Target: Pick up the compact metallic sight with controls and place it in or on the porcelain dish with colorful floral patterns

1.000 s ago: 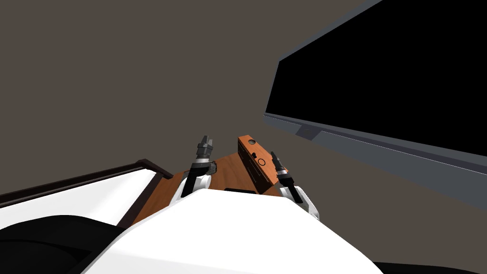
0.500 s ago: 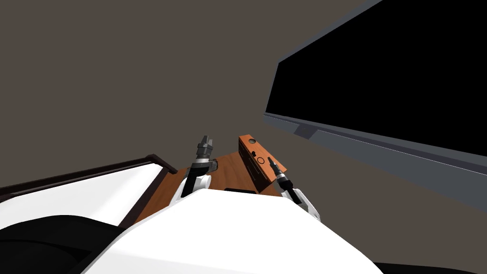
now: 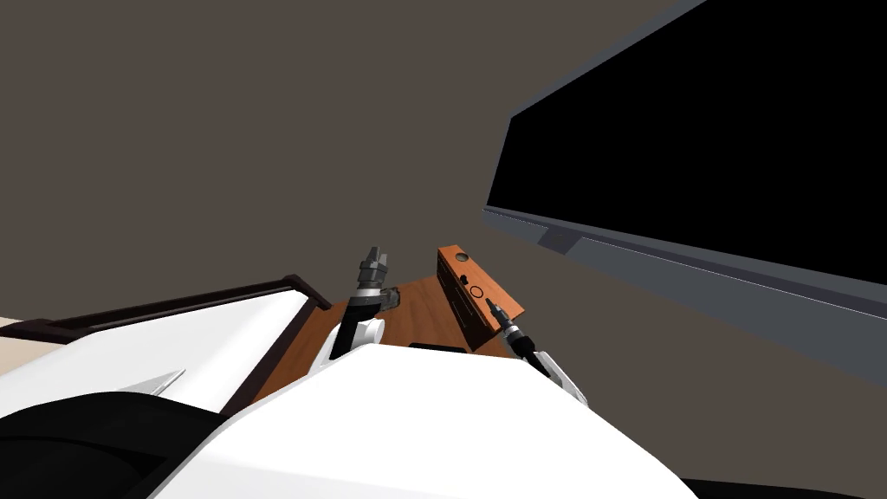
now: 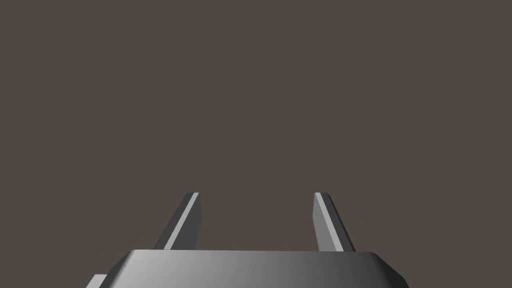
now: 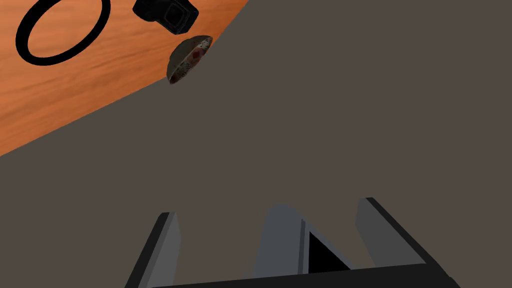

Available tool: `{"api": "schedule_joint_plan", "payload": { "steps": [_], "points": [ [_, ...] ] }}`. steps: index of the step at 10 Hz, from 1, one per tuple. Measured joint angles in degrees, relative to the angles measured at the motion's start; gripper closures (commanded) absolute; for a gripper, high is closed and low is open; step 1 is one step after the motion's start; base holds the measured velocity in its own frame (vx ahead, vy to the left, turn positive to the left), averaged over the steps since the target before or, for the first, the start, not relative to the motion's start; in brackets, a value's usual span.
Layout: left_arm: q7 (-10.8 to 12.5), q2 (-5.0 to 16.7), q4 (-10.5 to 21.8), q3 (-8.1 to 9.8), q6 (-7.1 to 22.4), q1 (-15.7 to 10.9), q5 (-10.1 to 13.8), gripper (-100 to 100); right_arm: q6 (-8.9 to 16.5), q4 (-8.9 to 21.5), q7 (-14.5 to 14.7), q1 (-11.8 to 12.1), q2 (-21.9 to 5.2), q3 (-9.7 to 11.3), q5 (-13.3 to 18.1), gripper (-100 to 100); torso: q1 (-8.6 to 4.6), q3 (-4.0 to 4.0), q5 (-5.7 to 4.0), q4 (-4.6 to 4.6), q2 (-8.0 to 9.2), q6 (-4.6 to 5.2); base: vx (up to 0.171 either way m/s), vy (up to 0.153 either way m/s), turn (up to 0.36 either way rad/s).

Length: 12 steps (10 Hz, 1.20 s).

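Just right of centre in the head view, the black sight [image 3: 465, 280] sits on an orange wooden surface [image 3: 495, 290], between the patterned dish [image 3: 462, 257] and a black ring [image 3: 476, 292]. The right gripper [image 3: 490, 303] hovers by the ring, fingers spread and empty. The left gripper [image 3: 373, 257], at centre frame, is also spread.

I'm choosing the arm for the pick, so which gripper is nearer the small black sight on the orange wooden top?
Right. The right gripper hangs close beside the sight, by the black ring; the left gripper is farther away, off to the sight's left.
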Motion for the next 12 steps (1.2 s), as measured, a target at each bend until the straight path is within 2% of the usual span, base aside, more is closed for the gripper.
{"api": "schedule_joint_plan", "payload": {
  "steps": [2, 3, 7, 9, 11, 12],
  "points": [
    [0.00, 0.00, 0.00, 0.00, 0.00, 0.00, 0.00, 0, 1.27, 3.10, 0.77, -0.18, -0.90, 1.51, 1.30, -100, 0.04, -0.05, 0.01, -0.02, -0.09, -0.01, 0.001, 0.000, 0.079],
    [0.00, 0.00, 0.00, 0.00, 0.00, 0.00, 0.00, 0, 2.22, 3.70, 1.11, 0.34, -1.86, 2.42, 2.05, -100, 0.06, -0.07, 0.02, -0.02, -0.12, -0.02, 0.009, 0.002, 0.067],
    [0.00, 0.00, 0.00, 0.00, 0.00, 0.01, 0.00, 0, 2.72, 9.17, 2.09, -0.54, -3.09, 4.30, 3.67, -100, 0.07, -0.11, 0.02, -0.04, -0.19, -0.01, 0.020, 0.004, 0.080],
    [0.00, 0.00, 0.00, 0.00, 0.00, 0.01, 0.00, 0, 2.98, 14.11, 3.37, -1.29, -4.12, 6.36, 5.52, -100, 0.08, -0.19, 0.02, -0.07, -0.34, -0.03, 0.066, 0.007, 0.126],
    [0.00, 0.00, 0.00, 0.00, 0.00, 0.01, 0.00, 0, 3.71, 17.54, 3.91, -1.15, -5.55, 7.80, 6.67, -100, 0.11, -0.22, 0.03, -0.08, -0.39, -0.02, 0.086, 0.014, 0.147],
    [0.00, 0.00, 0.00, 0.00, 0.00, 0.01, 0.00, 0, 5.00, 17.61, 4.21, -0.44, -6.85, 9.11, 7.62, -100, 0.10, -0.26, 0.03, -0.09, -0.46, -0.03, 0.079, 0.005, 0.107]
  ]
}}
